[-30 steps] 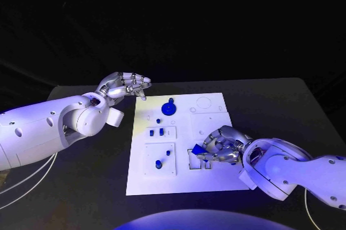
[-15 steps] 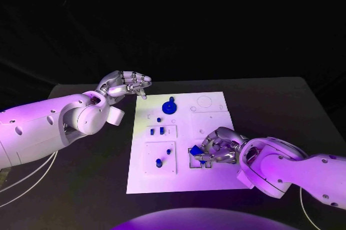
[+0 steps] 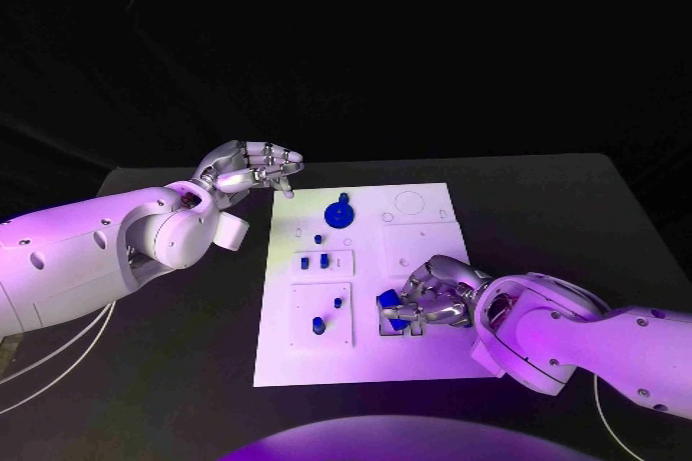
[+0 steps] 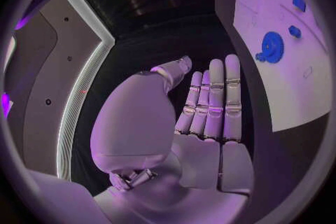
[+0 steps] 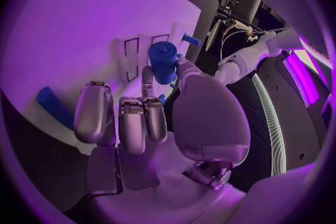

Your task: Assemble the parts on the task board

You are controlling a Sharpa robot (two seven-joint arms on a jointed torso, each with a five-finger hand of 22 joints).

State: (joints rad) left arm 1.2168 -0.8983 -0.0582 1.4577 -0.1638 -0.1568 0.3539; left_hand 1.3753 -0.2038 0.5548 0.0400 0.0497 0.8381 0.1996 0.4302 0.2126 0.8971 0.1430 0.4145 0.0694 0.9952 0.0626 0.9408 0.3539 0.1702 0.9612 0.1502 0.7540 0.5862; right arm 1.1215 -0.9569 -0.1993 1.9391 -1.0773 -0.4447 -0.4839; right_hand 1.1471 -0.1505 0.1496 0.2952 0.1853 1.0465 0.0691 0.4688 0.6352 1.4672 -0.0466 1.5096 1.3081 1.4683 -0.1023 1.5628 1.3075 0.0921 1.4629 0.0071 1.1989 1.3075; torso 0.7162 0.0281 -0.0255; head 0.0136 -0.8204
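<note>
The white task board [image 3: 418,356] lies mid-table. My right hand [image 3: 440,293] hovers over the board's lower right, at the rectangular slots [image 5: 131,59]. It pinches a blue cylindrical part [image 5: 163,61] between thumb and a finger; that part [image 3: 389,302] shows at the hand's left side. A blue bar [image 5: 52,106] lies on the board beside the hand. My left hand [image 3: 254,169] hangs off the board's upper left corner and holds nothing, its fingers [image 4: 213,98] stretched side by side. A blue gear-like disc [image 3: 339,216] sits near the board's top.
Small blue pieces stand in the left-hand panels: a pair [image 3: 313,265] and lower ones [image 3: 317,327]. The disc [image 4: 271,45] and the board's edge [image 4: 280,95] also appear in the left wrist view. Bare black table [image 3: 577,221] surrounds the board.
My right hand has crept slightly left and down over the slots, still pinching the blue part. My left hand has not moved.
</note>
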